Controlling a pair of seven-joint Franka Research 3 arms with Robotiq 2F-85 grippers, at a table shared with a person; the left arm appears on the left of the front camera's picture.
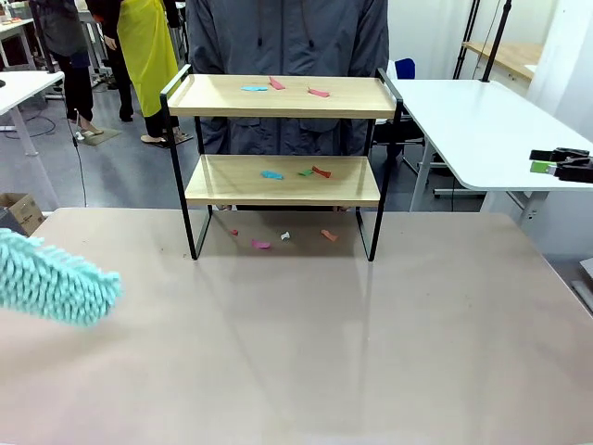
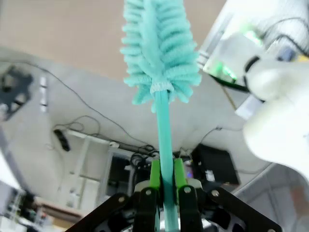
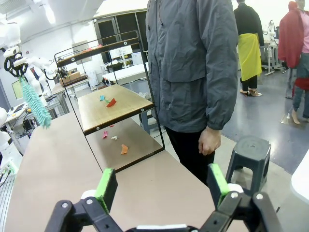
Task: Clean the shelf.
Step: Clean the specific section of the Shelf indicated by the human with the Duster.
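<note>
The teal duster is cut off by the front view's left edge.

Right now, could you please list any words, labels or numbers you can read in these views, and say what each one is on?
No text can be read.
The shelf, the duster and the table carry no print that shows.
The box on the floor is too small to tell whether it has any marking.

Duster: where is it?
The duster hangs at the front view's far left over the table, left of the shelf, handle in jaws of the left gripper.
</note>
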